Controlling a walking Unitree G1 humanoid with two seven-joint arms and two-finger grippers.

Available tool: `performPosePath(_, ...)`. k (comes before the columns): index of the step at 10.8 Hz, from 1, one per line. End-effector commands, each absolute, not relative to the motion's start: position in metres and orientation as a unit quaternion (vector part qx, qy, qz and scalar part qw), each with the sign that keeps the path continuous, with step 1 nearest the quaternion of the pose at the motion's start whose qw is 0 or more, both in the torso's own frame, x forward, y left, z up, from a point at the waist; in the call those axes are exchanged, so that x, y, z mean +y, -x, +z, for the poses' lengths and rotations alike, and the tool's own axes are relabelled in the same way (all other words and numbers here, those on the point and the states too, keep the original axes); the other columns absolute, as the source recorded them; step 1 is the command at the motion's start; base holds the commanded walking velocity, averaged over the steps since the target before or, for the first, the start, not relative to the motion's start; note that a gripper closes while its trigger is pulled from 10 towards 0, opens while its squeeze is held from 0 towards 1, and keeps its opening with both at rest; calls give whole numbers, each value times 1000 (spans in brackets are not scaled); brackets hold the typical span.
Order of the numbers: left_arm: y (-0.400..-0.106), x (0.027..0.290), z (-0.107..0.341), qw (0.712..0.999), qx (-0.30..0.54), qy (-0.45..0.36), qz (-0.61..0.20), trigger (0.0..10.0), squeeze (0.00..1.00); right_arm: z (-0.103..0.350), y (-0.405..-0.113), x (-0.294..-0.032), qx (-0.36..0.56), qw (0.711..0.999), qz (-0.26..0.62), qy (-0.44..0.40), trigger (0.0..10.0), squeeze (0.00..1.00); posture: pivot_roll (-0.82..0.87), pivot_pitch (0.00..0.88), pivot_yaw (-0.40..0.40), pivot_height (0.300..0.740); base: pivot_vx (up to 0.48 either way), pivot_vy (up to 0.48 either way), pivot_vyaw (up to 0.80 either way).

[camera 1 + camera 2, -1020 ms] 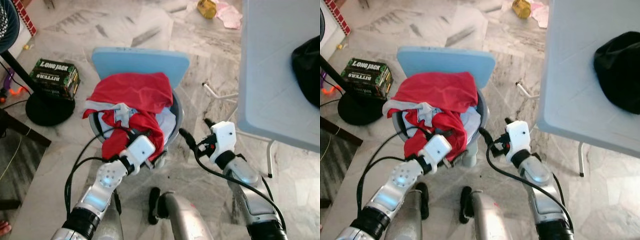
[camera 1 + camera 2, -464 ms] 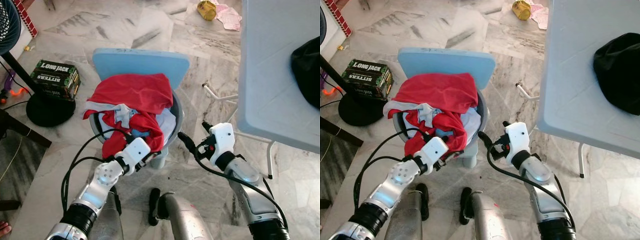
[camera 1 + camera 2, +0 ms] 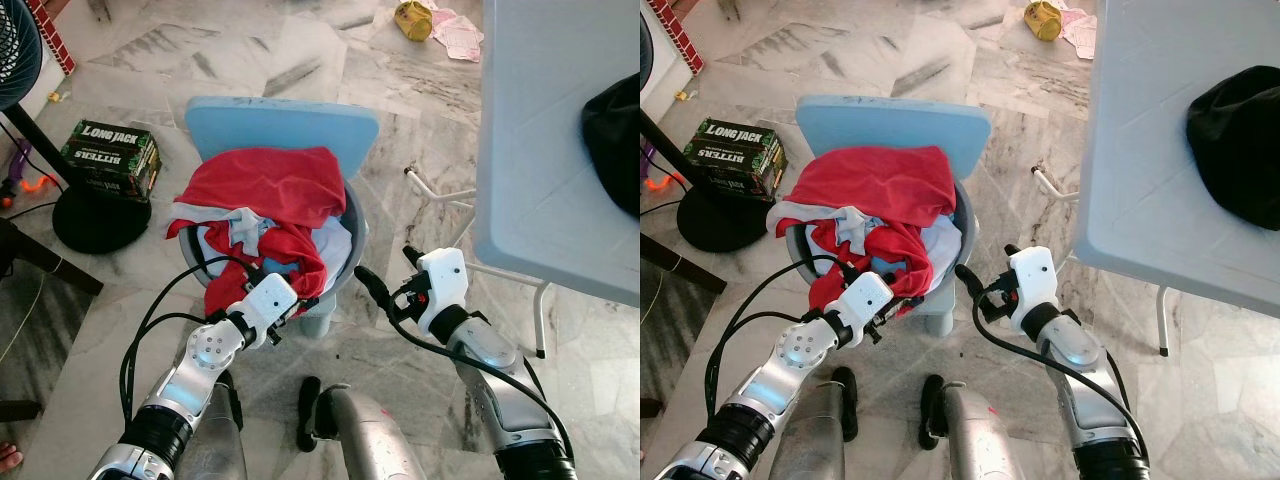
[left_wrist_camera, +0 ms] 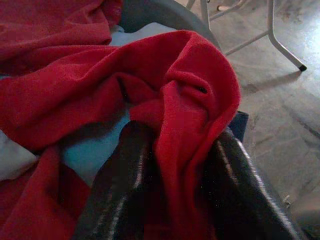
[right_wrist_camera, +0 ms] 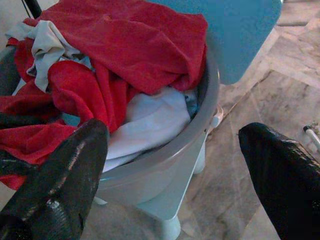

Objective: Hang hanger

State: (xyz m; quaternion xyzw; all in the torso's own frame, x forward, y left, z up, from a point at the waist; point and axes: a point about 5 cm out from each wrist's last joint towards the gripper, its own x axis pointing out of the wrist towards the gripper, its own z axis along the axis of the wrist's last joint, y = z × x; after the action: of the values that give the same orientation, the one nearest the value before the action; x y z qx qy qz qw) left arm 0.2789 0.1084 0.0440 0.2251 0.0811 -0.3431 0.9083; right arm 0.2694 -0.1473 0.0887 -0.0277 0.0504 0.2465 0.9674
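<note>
Red, soft cloth fold is pinched by left pincer in grey tub; right pincer wide.

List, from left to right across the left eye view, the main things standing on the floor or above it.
Fan base → Long Jack box → grey basin of red clothes on the blue chair → white folding table → black item on it.
</note>
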Motion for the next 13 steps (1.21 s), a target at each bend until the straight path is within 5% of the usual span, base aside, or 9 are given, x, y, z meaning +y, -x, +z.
performPosePath(1, -275, 108, 37, 905, 94, -226, -348, 0, 0, 83, -266, -151, 65, 967, 244, 29, 10000, 0, -4, 217, -143, 740, 0, 0, 0)
performPosePath(9, -286, 119, 51, 926, 56, -207, -311, 0, 0, 81, -270, -148, 65, 967, 246, 29, 10000, 0, 4, 205, -142, 740, 0, 0, 0)
performPosePath(13, -322, 147, 117, 955, -94, -179, -218, 0, 0, 84, -281, -149, 47, 974, 220, 28, 10000, 0, 22, 170, -131, 740, 0, 0, 0)
